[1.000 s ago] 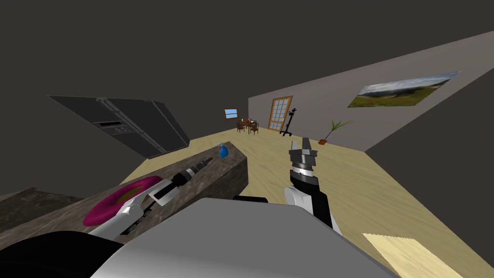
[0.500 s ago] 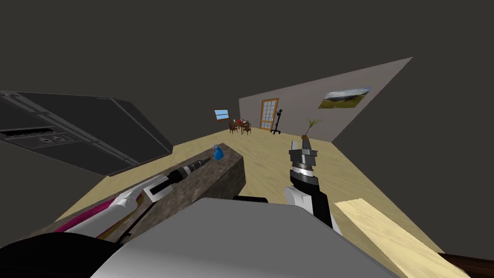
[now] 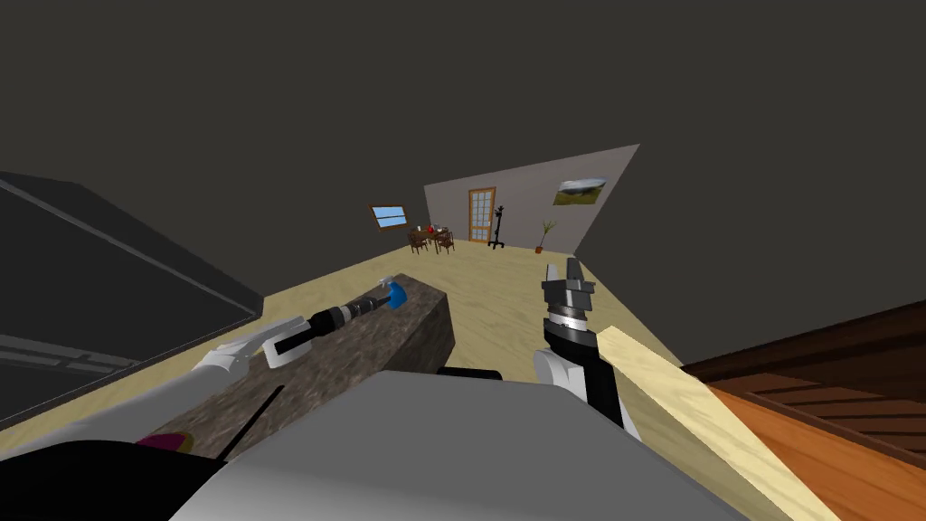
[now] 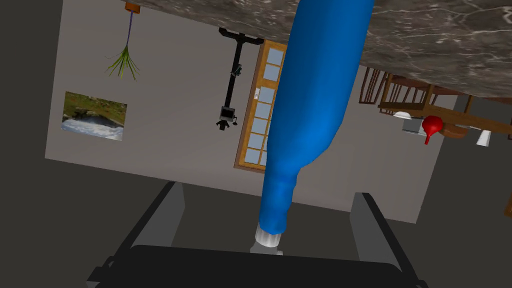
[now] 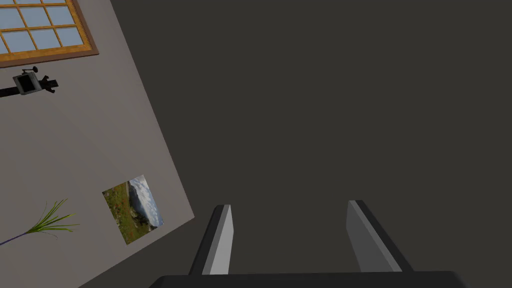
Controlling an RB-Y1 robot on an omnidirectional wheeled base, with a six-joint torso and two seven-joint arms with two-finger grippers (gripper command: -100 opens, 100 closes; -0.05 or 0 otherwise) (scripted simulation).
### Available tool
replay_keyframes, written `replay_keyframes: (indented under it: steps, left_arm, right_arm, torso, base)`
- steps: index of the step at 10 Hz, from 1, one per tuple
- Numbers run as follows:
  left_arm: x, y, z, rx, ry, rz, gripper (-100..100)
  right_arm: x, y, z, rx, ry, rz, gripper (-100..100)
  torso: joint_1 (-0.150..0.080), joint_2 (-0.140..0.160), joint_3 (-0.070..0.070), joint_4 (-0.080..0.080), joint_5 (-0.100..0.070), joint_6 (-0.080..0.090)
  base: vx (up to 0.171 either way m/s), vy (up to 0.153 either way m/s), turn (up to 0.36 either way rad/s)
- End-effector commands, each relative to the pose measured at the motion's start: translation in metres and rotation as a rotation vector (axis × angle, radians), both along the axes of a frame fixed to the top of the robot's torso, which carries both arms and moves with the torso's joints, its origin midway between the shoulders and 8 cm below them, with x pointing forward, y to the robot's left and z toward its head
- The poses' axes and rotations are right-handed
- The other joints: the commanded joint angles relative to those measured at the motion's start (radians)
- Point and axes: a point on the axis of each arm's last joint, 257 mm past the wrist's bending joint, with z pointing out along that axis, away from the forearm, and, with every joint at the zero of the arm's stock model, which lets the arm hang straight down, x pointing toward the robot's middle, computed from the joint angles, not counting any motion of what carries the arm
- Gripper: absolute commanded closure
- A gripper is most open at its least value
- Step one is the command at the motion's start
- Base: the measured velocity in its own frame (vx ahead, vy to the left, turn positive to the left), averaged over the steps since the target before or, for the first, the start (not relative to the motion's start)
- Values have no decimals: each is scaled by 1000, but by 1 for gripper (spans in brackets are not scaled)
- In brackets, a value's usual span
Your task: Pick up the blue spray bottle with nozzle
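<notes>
Left gripper point(image 4: 267, 190) reaches along our dark stone counter point(image 3: 362, 353), both fingers spread wide. The blue bottle point(image 4: 315, 100) stands at the counter's far end, its neck between those fingers and touching neither. Our right gripper point(image 3: 562, 269) hangs over the pale wood floor point(image 3: 506, 298) beside the counter, fingers parted and empty.

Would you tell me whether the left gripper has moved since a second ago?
Yes: the left gripper has advanced along the counter toward the blue spray bottle, whose neck now sits between its open fingers.
</notes>
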Motion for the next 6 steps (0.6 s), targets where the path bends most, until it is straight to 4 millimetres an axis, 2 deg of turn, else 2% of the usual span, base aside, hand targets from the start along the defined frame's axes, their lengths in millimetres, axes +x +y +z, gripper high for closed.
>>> replay_keyframes:
  steps: [1,4,5,6]
  left_arm:
    - [0,8,0,58,18,-20,-100]
    - [1,20,-1,171,53,-63,-100]
    - [1,17,-1,148,45,-54,-100]
    - [1,18,-1,151,46,-56,0]
  right_arm:
    - [0,0,0,0,0,0,0]
    - [0,0,0,0,0,0,0]
    - [0,0,0,0,0,0,0]
    - [0,0,0,0,0,0,0]
  torso:
    - [0,0,0,0,0,0]
    - [1,-2,-1,0,0,1]
    - [1,-2,-1,0,0,-1]
    - [-1,-2,-1,0,0,-2]
  base:
    - [-31,58,-282]
    - [-20,69,-313]
    - [-11,34,-36]
    - [-1,7,5]
